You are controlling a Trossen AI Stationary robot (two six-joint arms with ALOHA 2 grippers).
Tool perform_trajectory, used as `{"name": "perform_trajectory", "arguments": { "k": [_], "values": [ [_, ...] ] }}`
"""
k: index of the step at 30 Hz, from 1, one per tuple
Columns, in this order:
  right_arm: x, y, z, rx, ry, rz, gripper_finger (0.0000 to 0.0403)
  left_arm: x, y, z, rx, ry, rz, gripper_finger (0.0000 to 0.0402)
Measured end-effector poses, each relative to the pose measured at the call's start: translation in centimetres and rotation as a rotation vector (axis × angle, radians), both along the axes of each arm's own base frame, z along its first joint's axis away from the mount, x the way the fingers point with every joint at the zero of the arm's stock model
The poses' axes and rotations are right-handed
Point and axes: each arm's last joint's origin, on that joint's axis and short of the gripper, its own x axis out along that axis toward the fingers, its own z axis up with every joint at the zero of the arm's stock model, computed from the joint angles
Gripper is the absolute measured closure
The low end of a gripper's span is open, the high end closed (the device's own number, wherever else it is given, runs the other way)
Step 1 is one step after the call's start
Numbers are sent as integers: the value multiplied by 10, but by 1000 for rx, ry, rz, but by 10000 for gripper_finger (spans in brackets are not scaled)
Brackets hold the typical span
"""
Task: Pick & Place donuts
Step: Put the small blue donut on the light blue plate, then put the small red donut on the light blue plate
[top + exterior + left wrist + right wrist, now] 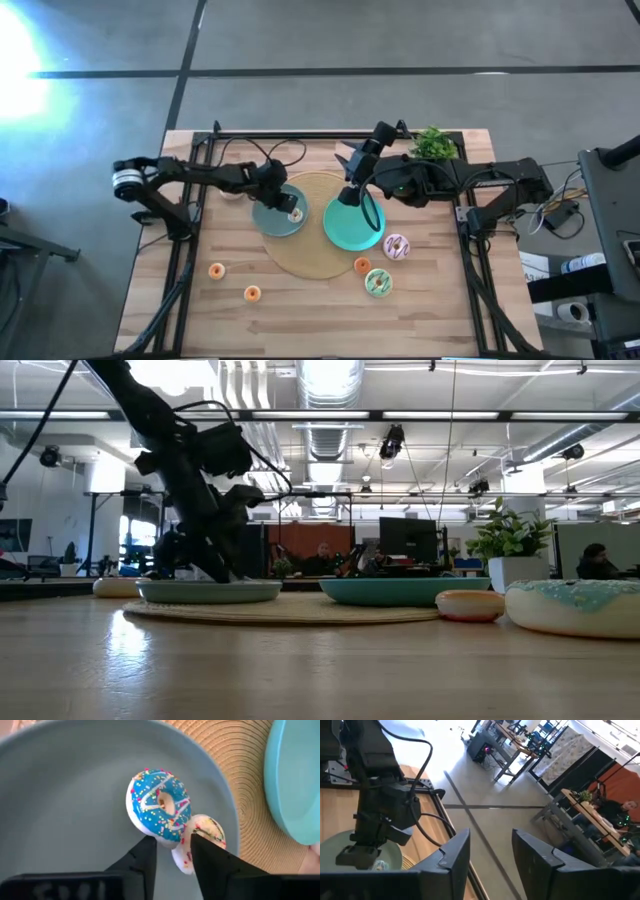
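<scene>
A blue-iced donut stood tilted on the grey-blue plate, its lower edge between the left hand's slightly parted fingers, with a cream donut touching it just beside one finger. Beyond that hand lay the woven mat and the teal plate, over which the right hand hung, fingers spread. Farther out on the tabletop sat pink, green and three orange donuts.
</scene>
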Motion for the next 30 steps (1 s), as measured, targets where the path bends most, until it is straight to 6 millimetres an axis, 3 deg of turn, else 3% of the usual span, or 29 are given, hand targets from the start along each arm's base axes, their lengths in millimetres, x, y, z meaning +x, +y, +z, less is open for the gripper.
{"name": "perform_trajectory", "arguments": {
  "k": [5,11,18,24,30],
  "values": [
    [0,0,0,-16,15,6,265,-10,-5,13,-55,37,-19,292],
    [0,0,0,-25,19,11,268,-27,-15,50,-48,7,-72,291],
    [0,0,0,-16,16,15,264,-62,-60,84,-7,1,-396,293],
    [1,-3,-2,11,0,12,272,-80,-107,82,0,125,-573,294],
    [3,-6,-4,54,-11,36,276,-91,-138,65,-48,436,-403,294]
  ]
}}
